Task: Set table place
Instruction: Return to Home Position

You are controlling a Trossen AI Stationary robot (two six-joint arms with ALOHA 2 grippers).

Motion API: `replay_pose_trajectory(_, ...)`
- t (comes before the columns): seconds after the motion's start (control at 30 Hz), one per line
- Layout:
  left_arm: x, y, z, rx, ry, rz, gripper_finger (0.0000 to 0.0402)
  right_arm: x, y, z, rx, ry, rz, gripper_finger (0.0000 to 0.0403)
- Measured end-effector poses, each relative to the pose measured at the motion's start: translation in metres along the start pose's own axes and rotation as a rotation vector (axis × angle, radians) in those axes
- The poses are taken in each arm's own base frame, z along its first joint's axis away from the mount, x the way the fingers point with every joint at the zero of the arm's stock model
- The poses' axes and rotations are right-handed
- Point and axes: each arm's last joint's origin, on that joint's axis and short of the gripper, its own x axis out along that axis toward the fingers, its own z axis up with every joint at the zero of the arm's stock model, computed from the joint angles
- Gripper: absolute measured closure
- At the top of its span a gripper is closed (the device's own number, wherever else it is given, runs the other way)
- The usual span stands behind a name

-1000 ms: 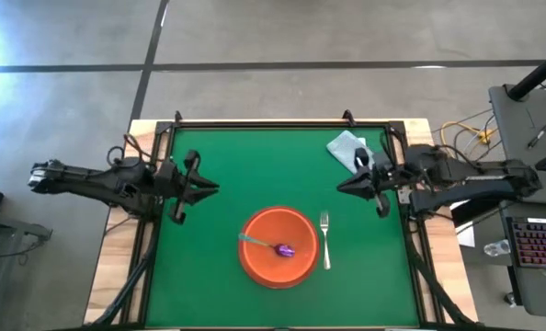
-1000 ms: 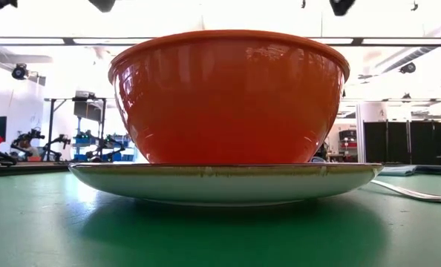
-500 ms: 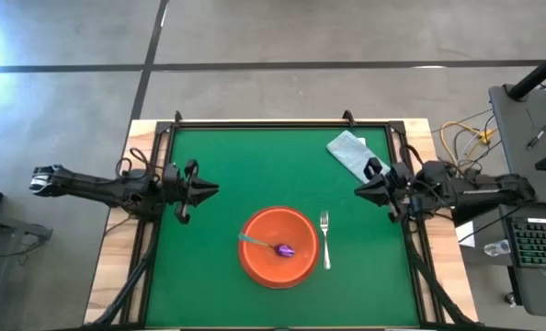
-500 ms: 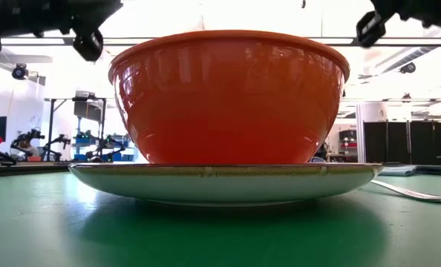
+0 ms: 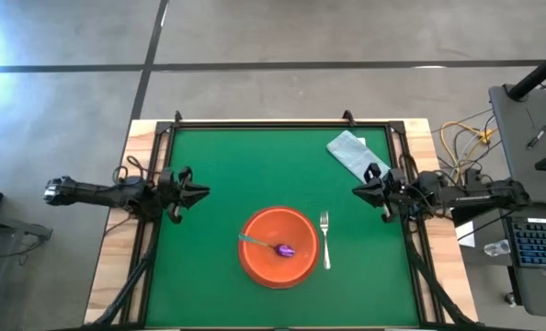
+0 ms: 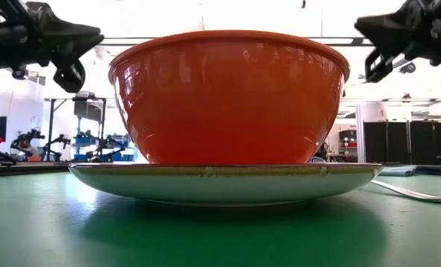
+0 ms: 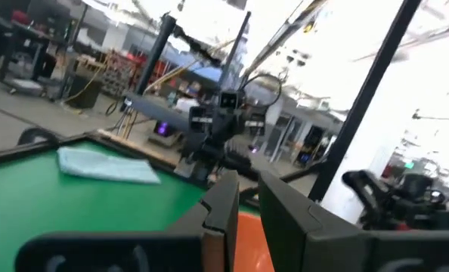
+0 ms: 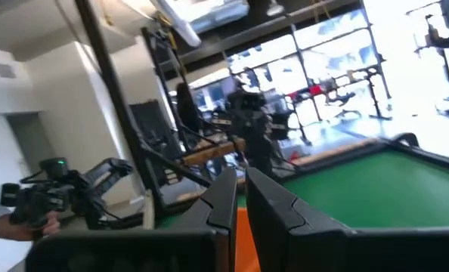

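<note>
An orange bowl (image 5: 278,246) stands on a round plate (image 6: 220,182) on the green table (image 5: 236,165), near its front edge. A purple-ended spoon (image 5: 280,248) lies inside the bowl. A silver fork (image 5: 325,239) lies flat on the table just right of the bowl. My left gripper (image 5: 203,192) is shut and empty near the table's left edge, above the table. My right gripper (image 5: 356,190) is shut and empty near the right edge. Both point toward the table's middle and are clear of the bowl.
A pale blue-green folded cloth (image 5: 351,152) lies flat at the far right of the table, just beyond my right gripper. Black rails (image 5: 282,123) run along the table's edges. A desk with a keyboard (image 5: 540,244) stands to the right of the table.
Both arms have drawn back from the table's middle, my left gripper toward the left edge and my right gripper toward the right edge. Both have come down, so that they now show in the low view. The bowl, plate, fork and spoon have stayed still.
</note>
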Motion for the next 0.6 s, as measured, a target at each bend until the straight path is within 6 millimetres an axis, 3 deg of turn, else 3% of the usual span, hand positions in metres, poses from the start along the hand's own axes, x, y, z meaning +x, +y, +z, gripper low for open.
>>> replay_pose_trajectory(0.23, -0.010, 0.011, -0.015, -0.110, 0.127, 0.172, 0.0362, -0.003, -0.005, -0.011, 0.011, 0.063, -0.058, 0.0381)
replay_pose_trajectory(0.47, -0.012, 0.011, -0.012, -0.090, 0.109, 0.178, 0.0362, -0.005, 0.000, -0.011, -0.035, 0.106, 0.096, 0.0381)
replay_pose_trajectory(0.6, -0.012, 0.011, -0.013, -0.087, 0.117, 0.179, 0.0362, -0.009, -0.002, -0.018, 0.021, 0.181, 0.072, 0.0381)
